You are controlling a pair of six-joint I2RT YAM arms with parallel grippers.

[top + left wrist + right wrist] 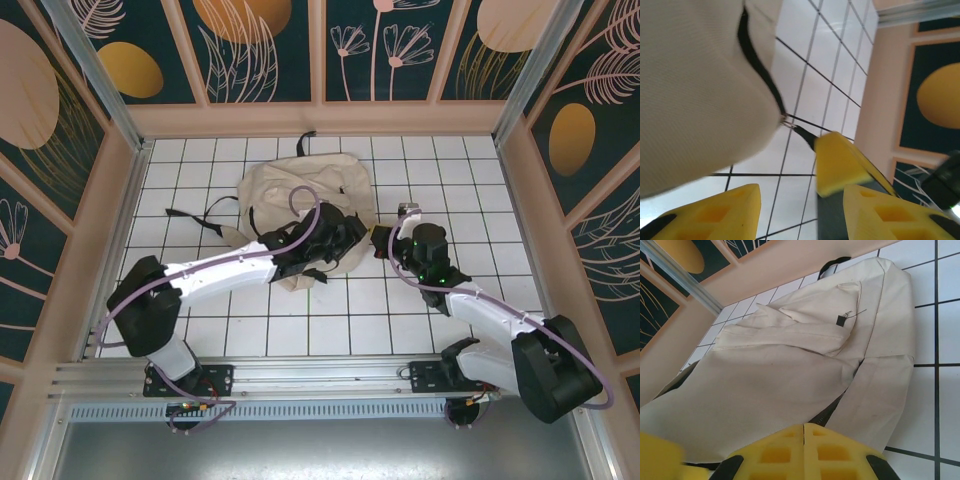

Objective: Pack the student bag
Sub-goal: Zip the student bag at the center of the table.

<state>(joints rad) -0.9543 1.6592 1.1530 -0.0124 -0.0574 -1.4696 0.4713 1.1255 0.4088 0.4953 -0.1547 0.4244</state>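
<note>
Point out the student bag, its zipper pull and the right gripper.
student bag (345,180), top external view, cream fabric.
zipper pull (805,135), left wrist view, black tab.
right gripper (804,427), right wrist view, where fingertips meet.

Under and ahead of the left gripper (800,200) lie white tiles (805,100) with black grout lines. Beyond the right gripper (804,429) rises a peach-framed wall (790,265) with dark teal panels (650,310) and gold discs (682,250).
</note>
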